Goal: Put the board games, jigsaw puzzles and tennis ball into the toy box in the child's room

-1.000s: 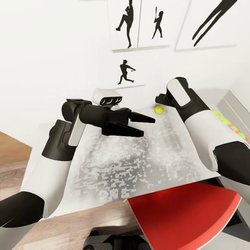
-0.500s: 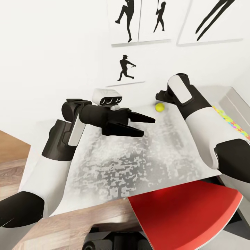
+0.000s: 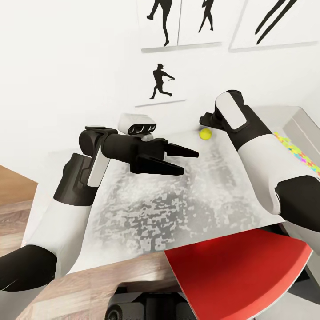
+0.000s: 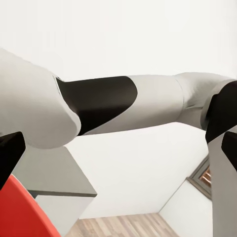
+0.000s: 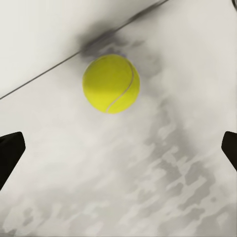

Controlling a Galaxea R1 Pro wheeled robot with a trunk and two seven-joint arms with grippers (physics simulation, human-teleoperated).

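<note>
At table's (image 3: 186,209) far edge by the wall: ball (image 3: 205,134), loose on the top. Right gripper (image 3: 205,121) just above it, fingers spread wide, not touching. Left gripper (image 3: 189,161) over table centre, fingers parted, empty. Puzzle (image 3: 298,154) at right edge.

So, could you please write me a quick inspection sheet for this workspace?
Surface: table, pale mottled top.
Job's things: tennis ball on the table near the wall; jigsaw puzzle at the table's right side, by a grey box.
Clutter: nothing seen.
Grippers: left gripper open, empty, above the table; right gripper open, empty, facing the ball.
Cables: nothing seen.
Surroundings: white wall, baseball pictures, wood floor, red panel in front.
</note>
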